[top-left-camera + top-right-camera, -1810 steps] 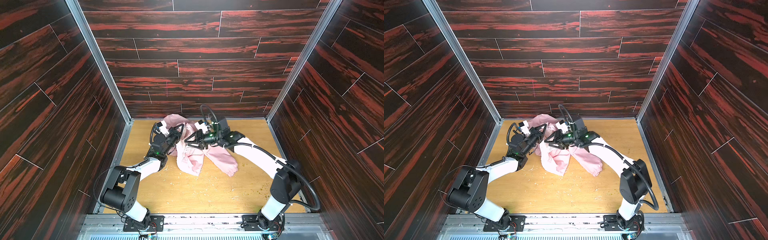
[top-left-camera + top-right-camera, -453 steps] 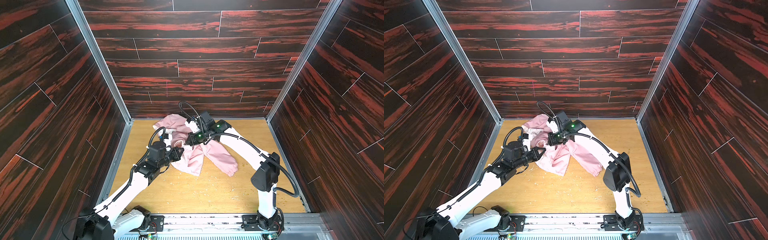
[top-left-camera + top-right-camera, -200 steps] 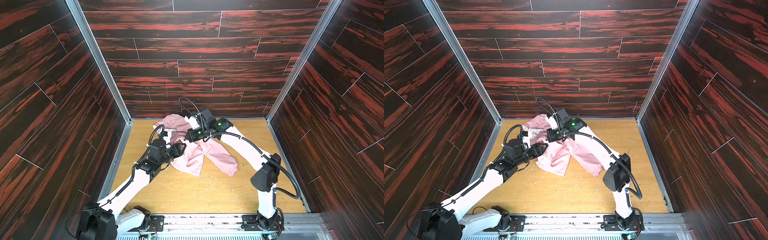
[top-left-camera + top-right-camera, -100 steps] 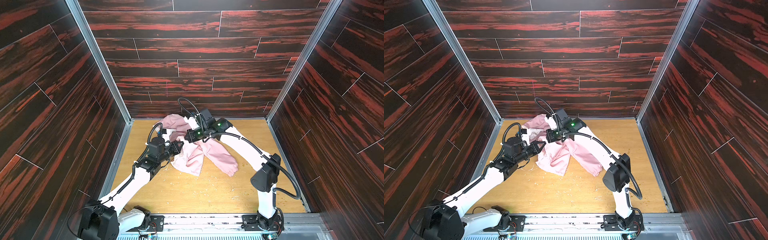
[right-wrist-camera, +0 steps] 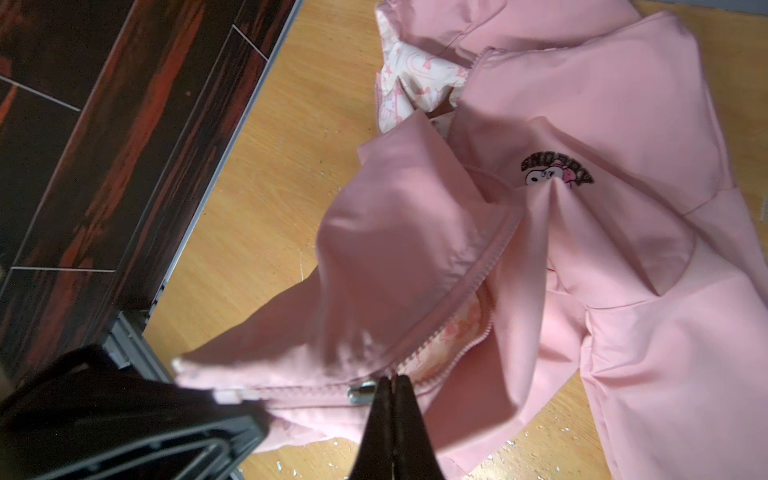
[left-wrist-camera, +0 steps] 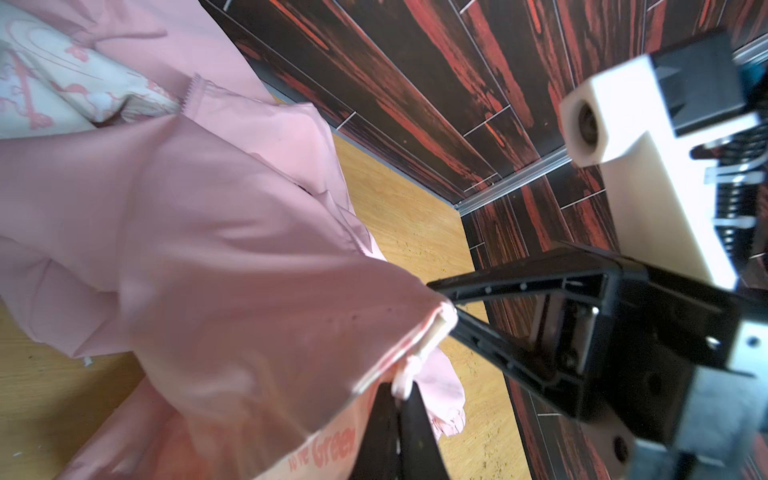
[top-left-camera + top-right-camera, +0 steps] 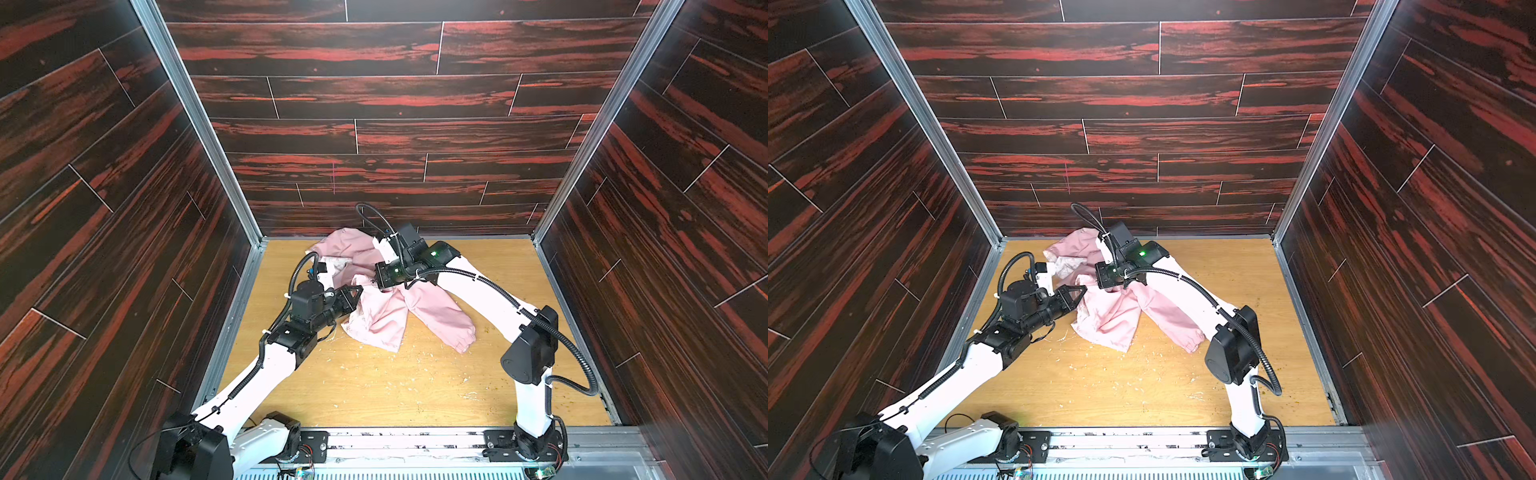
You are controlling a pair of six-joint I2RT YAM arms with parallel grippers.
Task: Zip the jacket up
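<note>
The light pink jacket (image 7: 386, 316) (image 7: 1113, 316) lies crumpled on the wooden floor near the back wall, partly unzipped, with its printed lining showing. My left gripper (image 6: 401, 386) (image 7: 360, 289) is shut on the bottom end of the zipper at the hem. My right gripper (image 5: 392, 384) (image 7: 372, 284) is shut on the zipper pull, right beside the metal slider (image 5: 360, 392). The two grippers almost touch at the jacket's left edge. Zipper teeth (image 5: 478, 274) part beyond the slider. The dark chest logo (image 5: 555, 172) faces up.
Dark red wood-grain walls (image 7: 395, 124) close in the back and both sides. A metal rail (image 7: 232, 316) runs along the floor's left edge close to my left arm. Small pale chips (image 7: 415, 365) litter the floor. One sleeve cuff (image 7: 463, 340) reaches toward the right arm.
My left gripper has shut on the jacket's hem and drawn it slightly down. The right gripper has shut at the zipper, hardly moved.
</note>
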